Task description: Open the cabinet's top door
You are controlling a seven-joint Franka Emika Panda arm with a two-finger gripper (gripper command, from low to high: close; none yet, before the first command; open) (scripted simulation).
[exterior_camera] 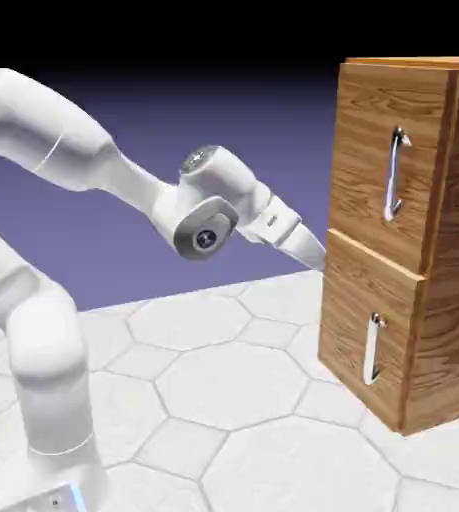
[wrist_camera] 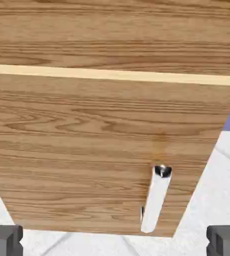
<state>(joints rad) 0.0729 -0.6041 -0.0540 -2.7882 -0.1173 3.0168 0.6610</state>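
Note:
The cabinet (exterior_camera: 448, 300) of brown wood grain stands at the exterior view's right. Its top door (exterior_camera: 373, 150) carries a long vertical silver handle (exterior_camera: 396, 175). Below it, the shorter bottom door (exterior_camera: 358, 320) has a smaller handle (exterior_camera: 373, 348). My gripper (exterior_camera: 316, 253) hovers just left of the cabinet's front, level with the seam between the two doors, touching nothing. In the hand view the fingertips (wrist_camera: 4, 240) stand far apart at the bottom corners, open and empty. That view shows the top door (wrist_camera: 111, 35) above a pale edge and the bottom door's handle (wrist_camera: 156, 200).
White hexagon-tiled floor (exterior_camera: 213, 380) spreads in front of the cabinet. The white arm (exterior_camera: 93, 170) reaches in from the left. A blue-violet backdrop lies behind.

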